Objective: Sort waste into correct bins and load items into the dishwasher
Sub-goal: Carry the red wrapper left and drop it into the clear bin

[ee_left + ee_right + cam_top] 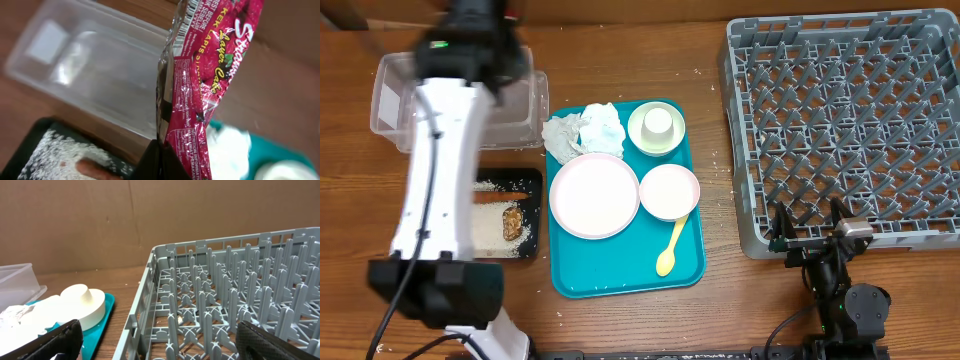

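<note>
My left gripper is shut on the red snack wrapper and holds it over the clear tub, near its right end. The black tray holds rice crumbs, an orange stick and a brown chunk. The napkin, plate, a bowl, a second bowl holding the cup, and the spoon lie on the teal tray. My right gripper is open and empty at the front edge of the grey rack.
In the overhead view my left arm covers part of the tub and black tray and hides the left gripper. The right wrist view shows the rack's pegs, the bowl with the cup and the napkin. Crumbs dot the wood.
</note>
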